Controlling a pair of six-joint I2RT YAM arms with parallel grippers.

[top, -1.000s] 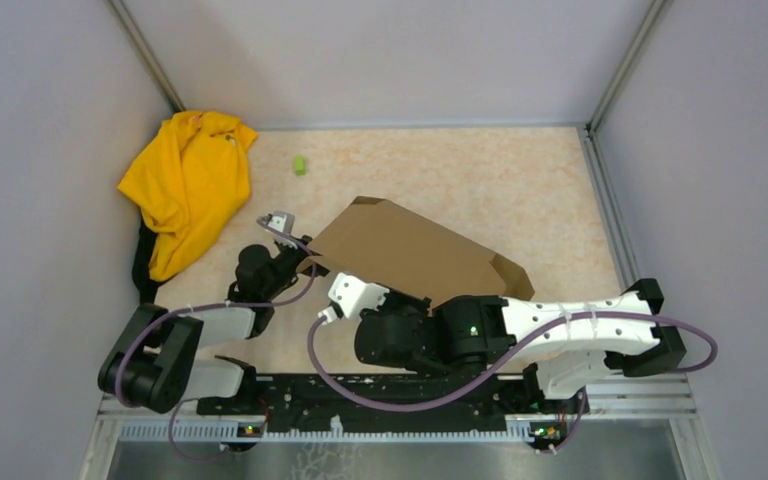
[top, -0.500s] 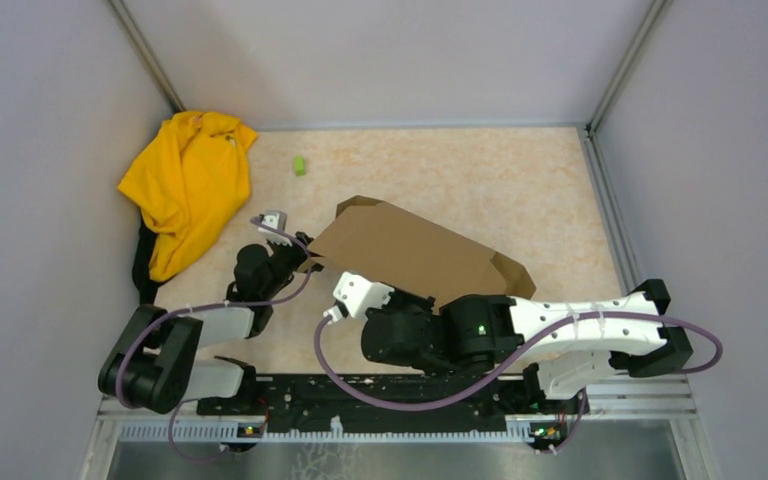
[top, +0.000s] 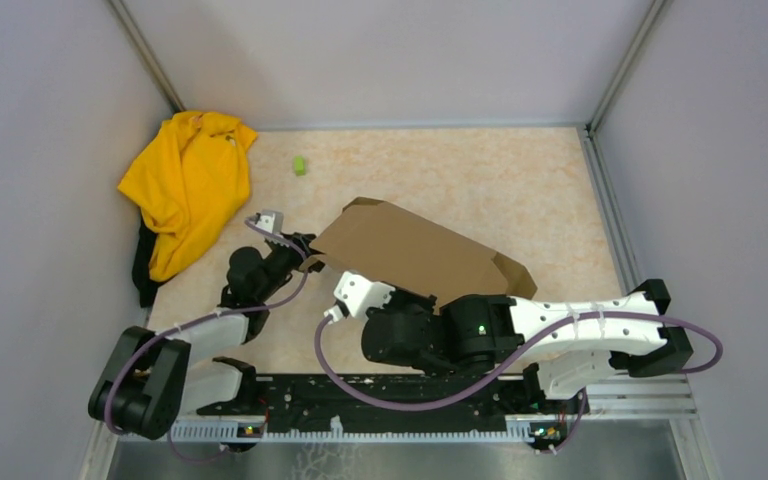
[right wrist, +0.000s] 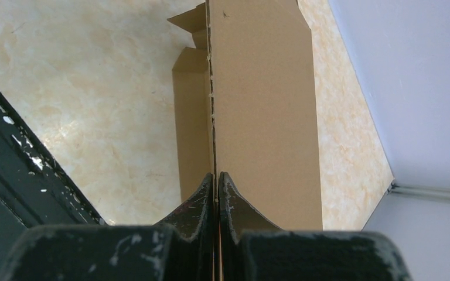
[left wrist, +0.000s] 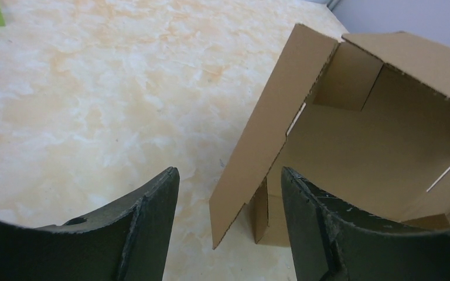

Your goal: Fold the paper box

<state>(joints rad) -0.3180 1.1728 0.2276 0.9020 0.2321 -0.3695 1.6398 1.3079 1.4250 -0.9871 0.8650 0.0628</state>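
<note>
A brown cardboard box (top: 415, 255), partly folded, sits near the middle of a pale marbled table (top: 480, 170), with one broad panel raised and leaning. The right arm (top: 560, 320) reaches in from the near edge, and the wrist view shows its jaws pressed together on the thin edge of an upright panel, clamping the cardboard. The left arm (top: 215, 325) points at the box's left end. Its jaws stand well apart and hold nothing. From its wrist, a loose side flap (left wrist: 269, 123) stands just ahead of the gap between them, beside the open, hollow inside of the box. Whether either jaw touches the flap cannot be told. A yellow cloth (top: 185, 185) lies crumpled in the far left corner, and a small green block (top: 299, 165) lies near it, both well apart from the box. The step in hand seems to be turning in the left side flap while the right arm steadies the box. The next move likely calls for the left jaws to advance, take or push that flap, and swing it along its crease into the box without dragging the box out of the right arm's grip.
</note>
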